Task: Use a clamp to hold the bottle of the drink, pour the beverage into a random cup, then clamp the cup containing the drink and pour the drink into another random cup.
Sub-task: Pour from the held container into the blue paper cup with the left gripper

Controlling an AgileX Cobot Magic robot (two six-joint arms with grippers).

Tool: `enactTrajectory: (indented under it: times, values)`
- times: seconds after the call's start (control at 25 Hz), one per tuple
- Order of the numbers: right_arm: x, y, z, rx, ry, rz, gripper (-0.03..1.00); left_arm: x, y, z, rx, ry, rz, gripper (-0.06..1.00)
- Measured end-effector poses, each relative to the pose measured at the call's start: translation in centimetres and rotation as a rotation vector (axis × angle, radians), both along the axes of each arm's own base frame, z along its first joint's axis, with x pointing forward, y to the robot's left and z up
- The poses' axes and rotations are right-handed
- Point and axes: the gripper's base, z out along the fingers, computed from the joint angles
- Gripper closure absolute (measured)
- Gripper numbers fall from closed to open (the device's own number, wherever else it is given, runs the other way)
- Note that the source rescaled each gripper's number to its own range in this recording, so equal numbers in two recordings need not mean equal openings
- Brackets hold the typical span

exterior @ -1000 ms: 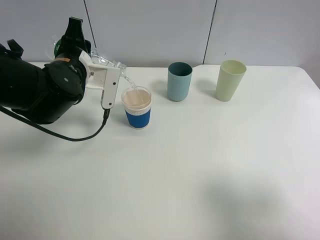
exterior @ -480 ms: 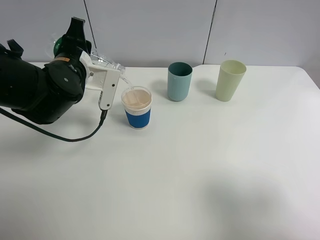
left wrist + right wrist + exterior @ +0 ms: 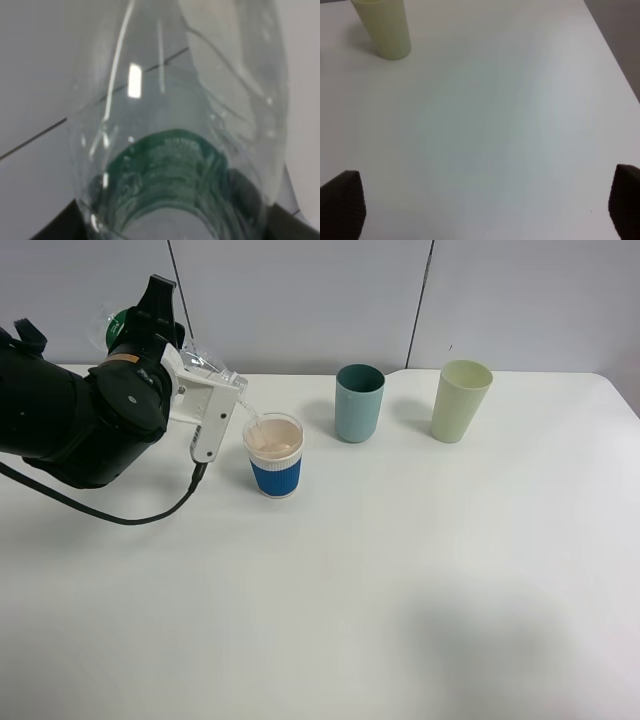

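Bottle (image 3: pixel 212 367) tipped slightly further, seemingly still filling cup (image 3: pixel 274 470).

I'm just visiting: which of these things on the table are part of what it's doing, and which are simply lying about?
In the job: clear bottle, tipped over the blue-sleeved cup; teal cup and pale green cup, either of which may take the second pour.
Just there: the white table; the right gripper, open and holding nothing.

Bulky black arm (image 3: pixel 80 425); white wrist bracket (image 3: pixel 210 420); looping black cable (image 3: pixel 130 522).
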Motion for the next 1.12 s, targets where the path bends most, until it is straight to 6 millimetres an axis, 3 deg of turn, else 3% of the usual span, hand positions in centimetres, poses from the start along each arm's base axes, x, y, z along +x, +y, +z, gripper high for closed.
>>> enactTrajectory:
  times: [1.12]
  values:
    - [0.0,0.0,0.0,0.0,0.0,0.0,0.04,0.4,-1.6,1.3,0.202,-0.107,-0.204,0.91]
